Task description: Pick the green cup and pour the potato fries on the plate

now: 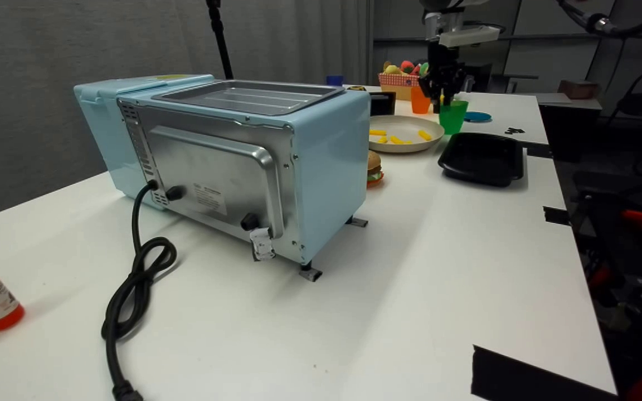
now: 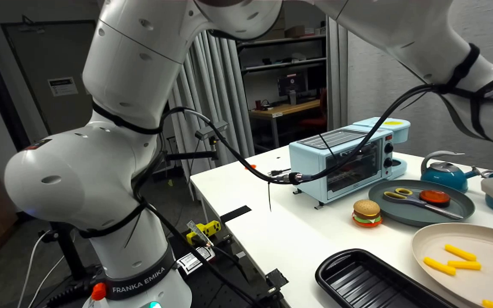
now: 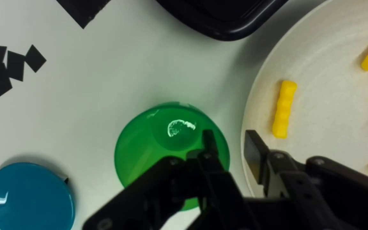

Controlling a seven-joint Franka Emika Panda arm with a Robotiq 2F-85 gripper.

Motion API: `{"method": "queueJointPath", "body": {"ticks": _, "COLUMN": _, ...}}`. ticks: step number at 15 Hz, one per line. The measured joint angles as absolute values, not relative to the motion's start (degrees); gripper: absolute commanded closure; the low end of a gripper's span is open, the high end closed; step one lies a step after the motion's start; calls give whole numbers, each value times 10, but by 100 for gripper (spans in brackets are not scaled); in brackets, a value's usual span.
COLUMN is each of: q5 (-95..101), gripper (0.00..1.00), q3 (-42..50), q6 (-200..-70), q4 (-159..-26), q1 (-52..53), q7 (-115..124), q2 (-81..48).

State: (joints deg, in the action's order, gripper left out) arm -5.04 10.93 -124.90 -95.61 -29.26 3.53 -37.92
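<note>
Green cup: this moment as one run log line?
green cup: upright on table; end effector: open, straddling cup's rim; fries: on plate; pour: apparently done

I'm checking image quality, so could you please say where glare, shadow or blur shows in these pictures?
In the wrist view, glints on the green cup and blue disc, soft shadow between black tray and plate, gripper seemingly a little blurred; in an exterior view, soft shadow beside the toaster oven.
</note>
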Motion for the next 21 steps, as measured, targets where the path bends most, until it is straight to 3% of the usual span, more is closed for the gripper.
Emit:
{"method": "queueJointPath", "body": {"ticks": 5, "q5": -50, "gripper": 2, "q3": 113, "q6": -1249, "q4": -956, "q1": -287, "q7": 35, "q2": -382}}
{"method": "queueJointPath", "body": {"ticks": 14, "q5": -50, "gripper": 0, "q3": 115, "q6": -1258, "q4": -979, "q1": -285, "q7": -1, "q2": -336}}
{"method": "queueJointPath", "body": {"ticks": 21, "q5": -49, "gripper": 0, "q3": 111, "q6": -1360, "q4": -1090, "q1": -252, "q7": -78, "q2": -239}}
